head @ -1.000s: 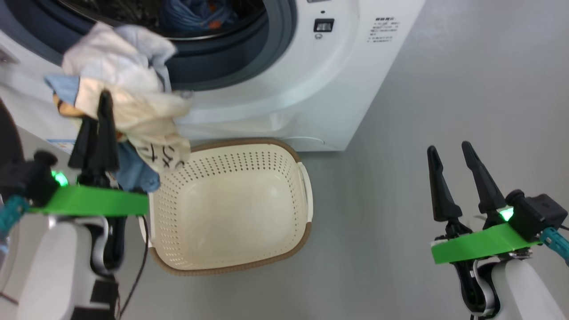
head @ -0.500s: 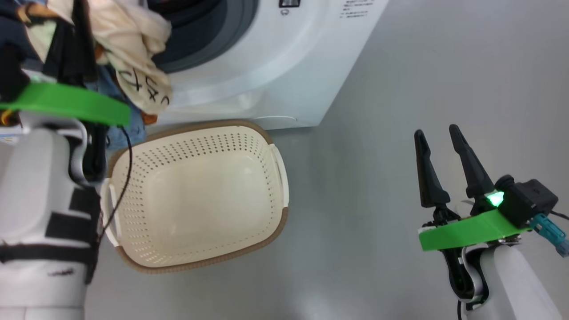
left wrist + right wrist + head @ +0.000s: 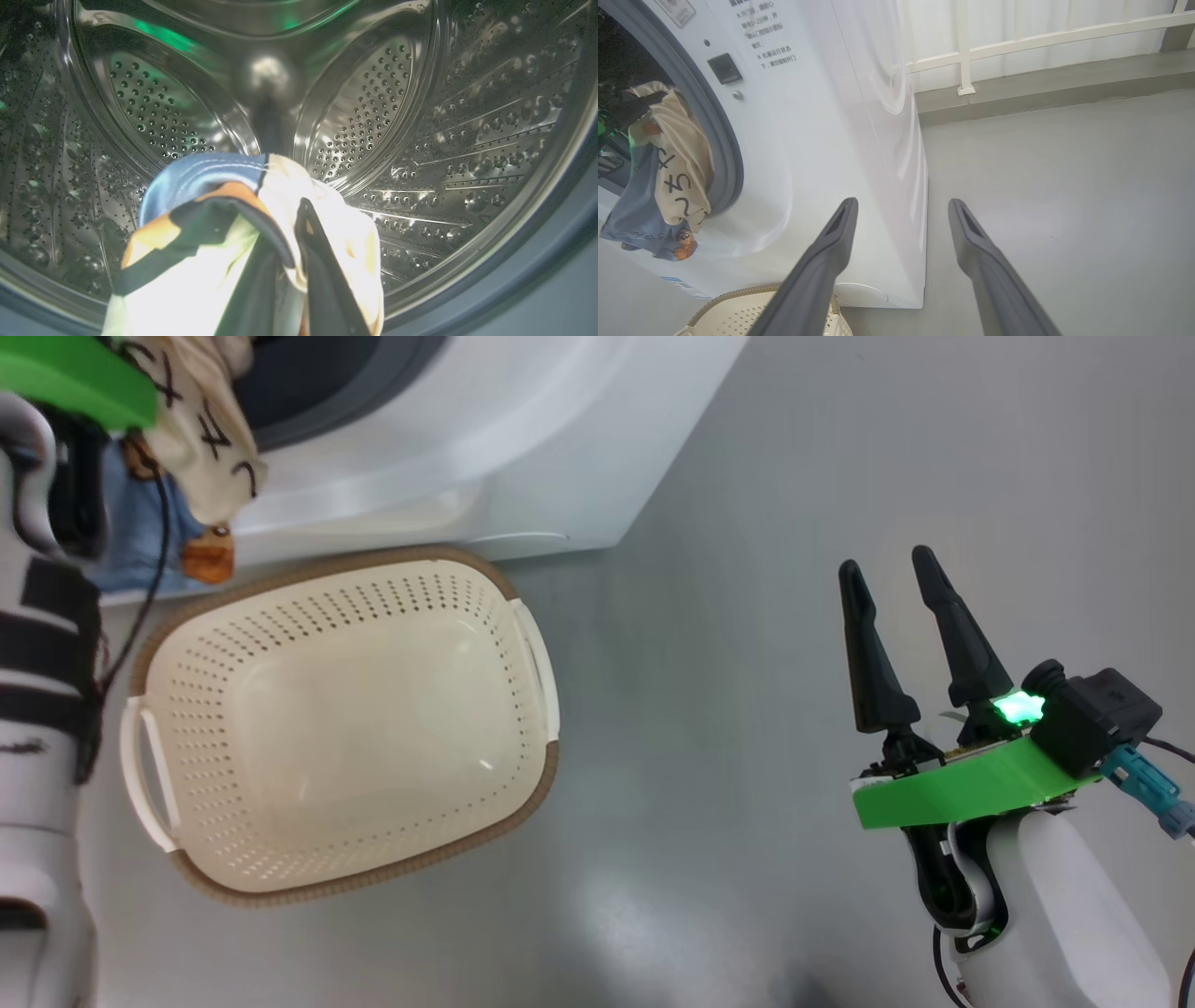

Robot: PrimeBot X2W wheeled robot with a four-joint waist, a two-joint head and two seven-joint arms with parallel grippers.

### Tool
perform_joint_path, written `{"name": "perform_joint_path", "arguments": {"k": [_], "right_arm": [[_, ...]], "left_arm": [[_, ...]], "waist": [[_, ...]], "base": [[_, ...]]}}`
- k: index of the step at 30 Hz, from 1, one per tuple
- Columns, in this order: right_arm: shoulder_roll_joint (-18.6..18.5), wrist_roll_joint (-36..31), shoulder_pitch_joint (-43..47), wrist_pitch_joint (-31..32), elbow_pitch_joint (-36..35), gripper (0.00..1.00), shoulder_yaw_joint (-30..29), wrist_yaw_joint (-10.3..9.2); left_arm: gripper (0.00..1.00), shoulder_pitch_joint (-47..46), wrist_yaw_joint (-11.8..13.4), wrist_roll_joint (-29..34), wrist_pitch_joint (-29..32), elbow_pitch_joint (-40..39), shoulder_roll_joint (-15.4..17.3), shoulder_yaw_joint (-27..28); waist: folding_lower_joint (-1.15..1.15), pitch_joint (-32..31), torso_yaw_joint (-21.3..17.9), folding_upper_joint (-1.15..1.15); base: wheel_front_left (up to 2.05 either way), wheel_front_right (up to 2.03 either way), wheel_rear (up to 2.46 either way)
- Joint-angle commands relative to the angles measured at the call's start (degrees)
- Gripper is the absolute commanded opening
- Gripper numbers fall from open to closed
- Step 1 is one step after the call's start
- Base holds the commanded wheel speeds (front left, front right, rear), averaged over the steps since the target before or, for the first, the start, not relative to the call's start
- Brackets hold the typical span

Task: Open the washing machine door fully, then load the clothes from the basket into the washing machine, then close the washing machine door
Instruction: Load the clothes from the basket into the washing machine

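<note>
Because the clothes (image 3: 201, 439) are soft, light and limp, they will likely drape and slip rather than keep any shape. A pinch through a bunched fold near the middle of the bundle looks like the safest hold, since a grip on a loose edge could let the rest trail.

Along the left edge of the head view, the pale left forearm (image 3: 37, 728) reaches up the frame toward the mouth of the washing machine (image 3: 523, 439). The left jaws are closed tight on the clothes. In the lower middle of the left wrist view, two dark fingers (image 3: 322, 280) pinch through cream and blue cloth, with the perforated steel drum (image 3: 420, 116) straight ahead. The wrist is therefore aimed into the opening.

At the left of the right wrist view, the bundle hangs across the grey-blue gasket (image 3: 721, 140), and its lower end dangles outside over the white front panel. The arm probably needs to go deeper before letting go, or the tail may catch on the rim.

In the lower left and centre of the head view, the basket (image 3: 549, 779) sits on the grey floor (image 3: 709, 709) just in front of the machine, its inside bare.

At the lower right, the right jaws stand wide apart and hold nothing — their fingers (image 3: 868, 653) point up the frame, well apart from basket and machine.
</note>
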Motion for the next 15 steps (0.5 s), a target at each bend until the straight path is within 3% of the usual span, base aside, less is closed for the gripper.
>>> {"name": "perform_joint_path", "arguments": {"k": [1, 7, 15], "right_arm": [[0.3, 0.4, -0.5, -0.4, -1.5, 1.00, 1.6, 0.26], [0.3, 1.1, -1.8, -0.4, -1.7, 1.00, 2.1, 0.26], [0.3, 1.8, -2.9, -0.4, -2.1, 1.00, 2.5, 0.26]], "left_arm": [[0.00, -3.0, 0.0, 1.3, -0.4, -0.4, 3.1, 0.5], [0.00, -7.5, 0.1, 4.7, -0.4, -3.3, 4.5, 2.8], [0.00, -7.6, 0.2, 11.2, -0.4, -13.8, 5.4, 8.6]], "waist": [[-0.01, 1.8, -1.4, 0.00], [-0.01, 3.8, -2.4, 0.00], [-0.01, 5.8, -3.2, 0.00]], "base": [[0.00, 0.00, 0.00], [0.00, 0.00, 0.00], [0.00, 0.00, 0.00]]}}
